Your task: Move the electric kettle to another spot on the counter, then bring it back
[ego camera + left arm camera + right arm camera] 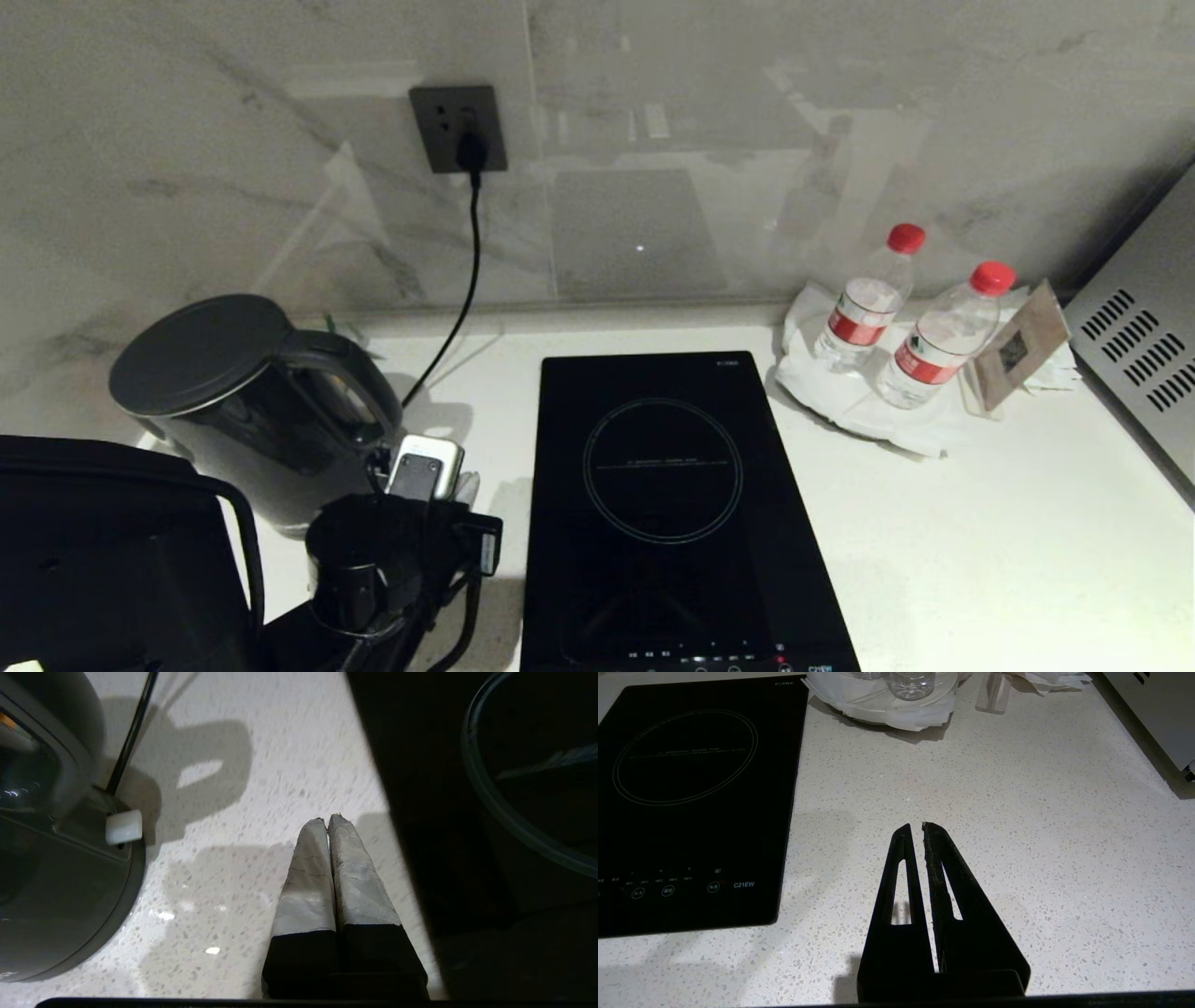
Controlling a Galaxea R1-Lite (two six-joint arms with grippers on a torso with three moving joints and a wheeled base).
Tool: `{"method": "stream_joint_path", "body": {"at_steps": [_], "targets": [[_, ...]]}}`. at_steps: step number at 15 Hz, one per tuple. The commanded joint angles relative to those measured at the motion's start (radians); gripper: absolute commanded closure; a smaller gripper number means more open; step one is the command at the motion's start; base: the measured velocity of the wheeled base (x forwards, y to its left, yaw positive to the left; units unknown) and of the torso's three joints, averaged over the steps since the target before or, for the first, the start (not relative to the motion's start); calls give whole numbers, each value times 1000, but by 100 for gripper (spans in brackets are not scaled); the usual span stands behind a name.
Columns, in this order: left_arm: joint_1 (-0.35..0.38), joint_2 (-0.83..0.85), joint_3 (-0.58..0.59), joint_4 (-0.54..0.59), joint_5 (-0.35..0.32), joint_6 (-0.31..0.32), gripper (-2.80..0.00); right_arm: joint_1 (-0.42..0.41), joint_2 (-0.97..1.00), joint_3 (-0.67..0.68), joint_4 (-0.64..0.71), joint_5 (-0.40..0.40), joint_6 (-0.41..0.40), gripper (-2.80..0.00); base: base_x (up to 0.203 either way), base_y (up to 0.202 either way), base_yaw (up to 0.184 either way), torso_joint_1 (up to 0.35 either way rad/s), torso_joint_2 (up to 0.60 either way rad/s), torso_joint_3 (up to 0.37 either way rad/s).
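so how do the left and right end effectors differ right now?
The left end effector has pale wrapped fingers; the right end effector has bare black slotted ones. The left one sits over the counter between the kettle and the hob; the right one is over open counter on the hob's other side, towards the water bottles. Both are shut and hold nothing.
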Motion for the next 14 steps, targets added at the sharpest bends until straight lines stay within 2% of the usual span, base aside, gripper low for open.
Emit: {"method": "stream_joint_path", "body": {"at_steps": [1,4,7,14], "targets": [[12,46,4,-10,4,2,-279,0,0,0,1,0,0,0,0,0,0,0,0,0],[51,77,-27,-10,4,4,-280,0,2,0,1,0,0,0,0,0,0,0,0,0],[54,85,-61,-10,4,5,-280,0,2,0,1,0,0,0,0,0,0,0,0,0],[113,112,-120,-10,4,15,-280,0,1,0,0,0,0,0,0,0,0,0,0,0]]}}
